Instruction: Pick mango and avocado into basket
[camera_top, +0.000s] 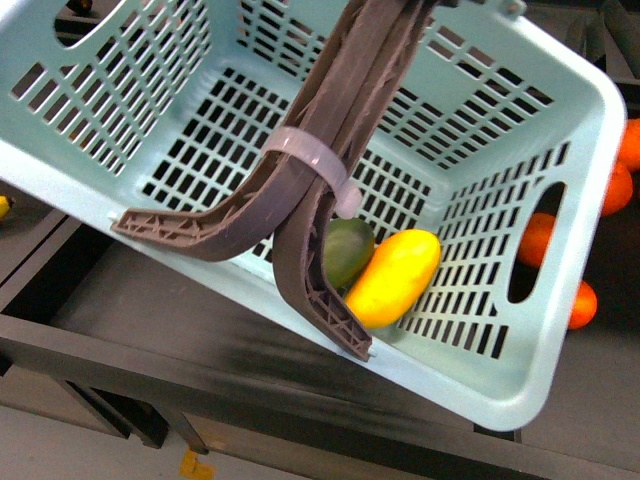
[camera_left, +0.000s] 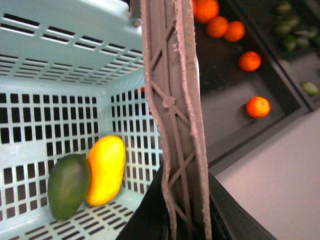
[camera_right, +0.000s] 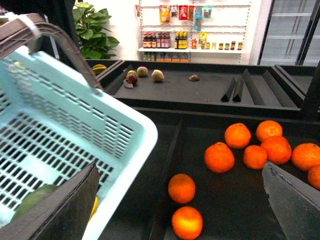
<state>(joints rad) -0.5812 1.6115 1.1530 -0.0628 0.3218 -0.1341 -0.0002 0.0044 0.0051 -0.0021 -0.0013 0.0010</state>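
Note:
The mint-blue basket hangs tilted in the air and fills the front view. Inside it, the yellow mango and the dark green avocado lie side by side in the low corner; the left wrist view shows the mango and avocado too. My left gripper is shut on the basket's brown-grey handles, which a white zip tie binds together. My right gripper stands open beside the basket rim, above tangerines, holding nothing.
Several orange tangerines lie on the dark display shelf to the basket's right. More fruit sits on a farther shelf, with dividers and store racks behind. A dark shelf edge runs below the basket.

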